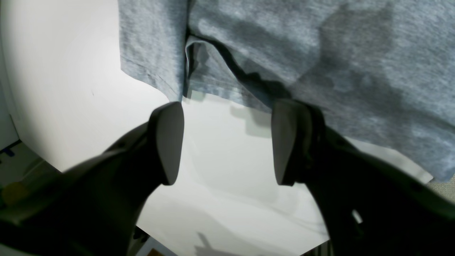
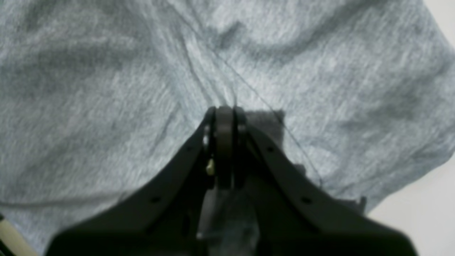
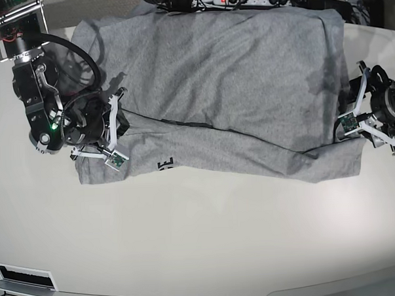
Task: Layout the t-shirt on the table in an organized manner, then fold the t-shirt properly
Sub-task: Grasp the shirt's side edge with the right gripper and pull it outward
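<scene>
With the right gripper (image 2: 224, 117) clenched on the t-shirt (image 3: 214, 88) and the left gripper (image 1: 227, 142) gaping beside its hem near the table (image 3: 201, 239) edge, a one-sided pull risked skewing the fold.

Heather-grey t-shirt (image 3: 233, 74), off-white table (image 3: 201, 239)

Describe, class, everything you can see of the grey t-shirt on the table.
The t-shirt is heather-grey, soft-looking knit, wrinkled. It lies spread across the far part of the off-white table, folded over itself, with a sliver of black lettering showing at its near edge. A dark crease runs across its middle. The right gripper is shut, pinching a ridge of cloth at one end. The left gripper stands open at the other end, its fingers well above the cloth.
</scene>
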Action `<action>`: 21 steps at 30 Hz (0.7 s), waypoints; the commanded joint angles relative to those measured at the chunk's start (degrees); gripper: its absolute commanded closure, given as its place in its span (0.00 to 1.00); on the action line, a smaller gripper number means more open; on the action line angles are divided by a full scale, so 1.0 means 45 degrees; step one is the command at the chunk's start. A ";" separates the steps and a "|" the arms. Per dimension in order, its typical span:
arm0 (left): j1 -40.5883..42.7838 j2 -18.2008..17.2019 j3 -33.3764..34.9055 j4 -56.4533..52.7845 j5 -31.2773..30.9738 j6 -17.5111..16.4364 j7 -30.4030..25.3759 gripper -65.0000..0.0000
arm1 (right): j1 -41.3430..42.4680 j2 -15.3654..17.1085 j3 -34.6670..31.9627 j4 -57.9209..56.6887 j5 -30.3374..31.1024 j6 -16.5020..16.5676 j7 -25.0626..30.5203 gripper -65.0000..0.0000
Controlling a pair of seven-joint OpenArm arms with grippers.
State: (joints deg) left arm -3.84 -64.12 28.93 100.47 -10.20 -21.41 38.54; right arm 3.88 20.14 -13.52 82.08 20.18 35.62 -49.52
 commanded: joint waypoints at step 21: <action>-0.0214 -0.0325 -0.0121 0.0112 0.0306 0.0107 -0.0034 0.40 | 0.1001 0.0219 0.0092 0.3959 0.0748 0.0117 -0.0471 1.00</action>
State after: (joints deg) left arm -3.84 -64.12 28.93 100.44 -9.37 -21.41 38.68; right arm 6.59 20.78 -13.43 98.96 22.96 36.25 -53.23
